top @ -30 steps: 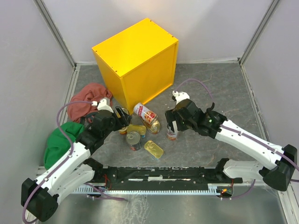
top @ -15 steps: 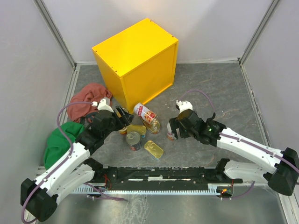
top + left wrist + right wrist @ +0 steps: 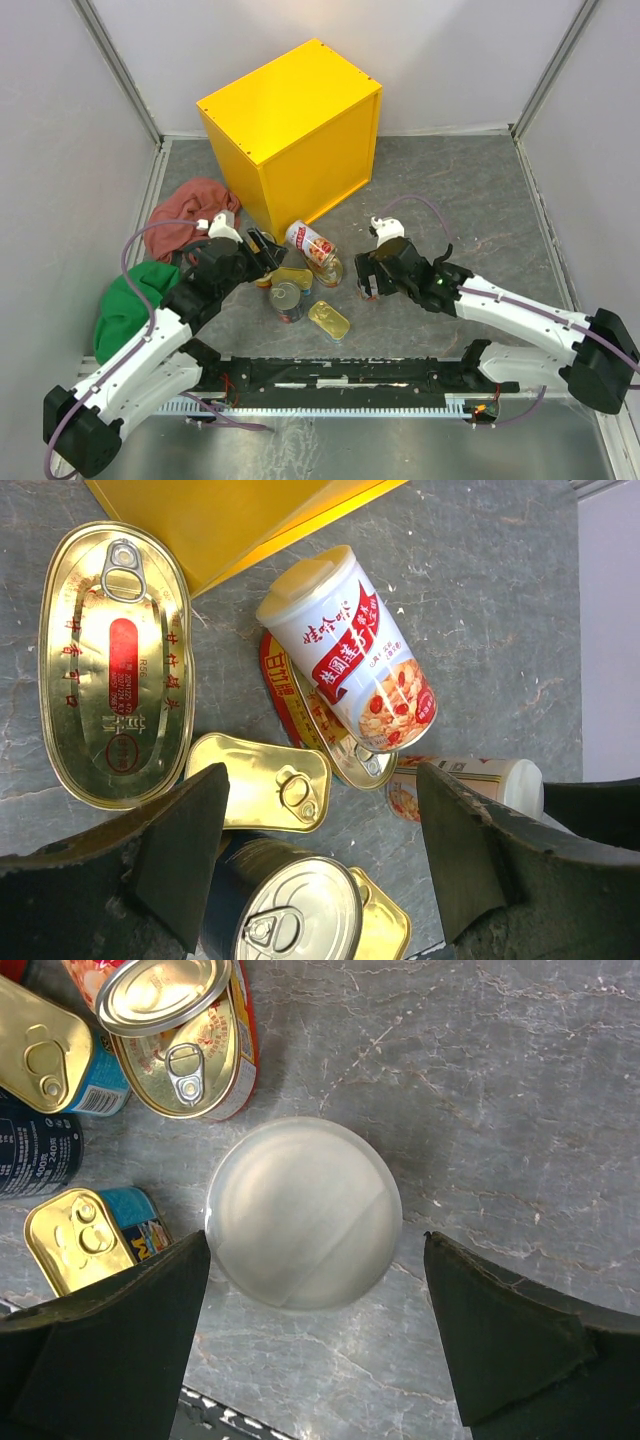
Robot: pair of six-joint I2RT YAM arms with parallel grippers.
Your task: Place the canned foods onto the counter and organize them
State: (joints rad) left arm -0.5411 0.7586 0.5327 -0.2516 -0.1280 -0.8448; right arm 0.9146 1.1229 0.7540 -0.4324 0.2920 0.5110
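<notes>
So the big bright yellow cube box (image 3: pixel 290 130) sits at 12 o'clock in the overhead view. All the tins are down on the grey stone-patterned floor (image 3: pixel 470 190) at its 6 o'clock, every lid sealed, so the contents can't be seen.

The right gripper (image 3: pixel 316 1235) hangs right over the upright white-lidded cylinder (image 3: pixel 303 1210). Its fingers are spread either side of the lid, with floor showing at the right one, so it isn't clamped.

The left gripper (image 3: pixel 322 770) is spread wide too, over the pile. The lying red-label cylinder (image 3: pixel 350 650) rests across a red-rimmed oval gold tin (image 3: pixel 295 705), mostly hiding it. The other oval gold tin (image 3: pixel 112 665) is at 9 o'clock of that, and a rectangular gold tin (image 3: pixel 262 783) is at 6.

The dark round can (image 3: pixel 290 910) is cut off by the frame edge. The second rectangular gold tin (image 3: pixel 90 1235) is partly behind a right finger. The red cloth (image 3: pixel 190 205) and green cloth (image 3: pixel 125 305) lie at 9 o'clock of the pile.
</notes>
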